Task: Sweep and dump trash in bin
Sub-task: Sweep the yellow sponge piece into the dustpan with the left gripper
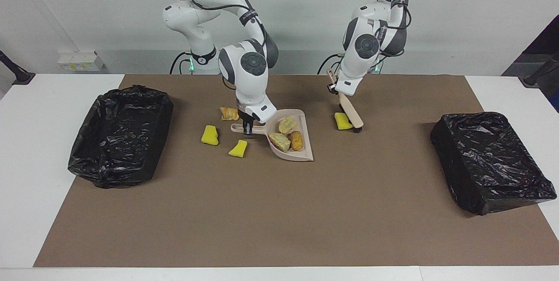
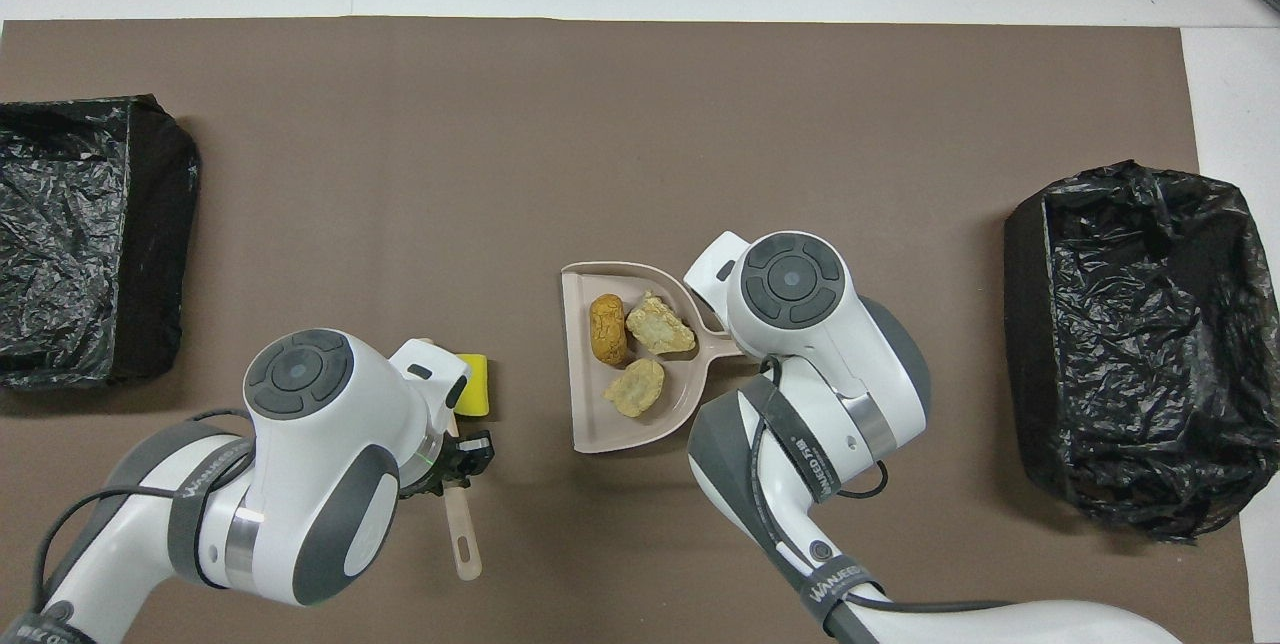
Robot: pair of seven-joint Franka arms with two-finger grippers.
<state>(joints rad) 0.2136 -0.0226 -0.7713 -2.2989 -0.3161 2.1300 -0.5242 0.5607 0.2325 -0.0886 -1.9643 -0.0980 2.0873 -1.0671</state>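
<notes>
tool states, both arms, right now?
Left tool: shut on the brush, its head by a yellow sponge chunk.
Right tool: shut on the dustpan handle.

A matt brown paper sheet [image 1: 279,211] covers the smooth white counter [image 1: 26,163]. Both bins [image 1: 120,135] [image 1: 491,161] are lined with crinkled, glossy black plastic film. The dustpan [image 1: 301,152] is smooth beige plastic with a dull sheen, like the brush handle [image 2: 462,534]. The yellow sponge chunks [image 1: 210,135] look porous and matt; the bread-like lumps [image 2: 607,328] are rough and crusty. The arms' shells [image 2: 330,464] are glossy white and grey plastic.
</notes>
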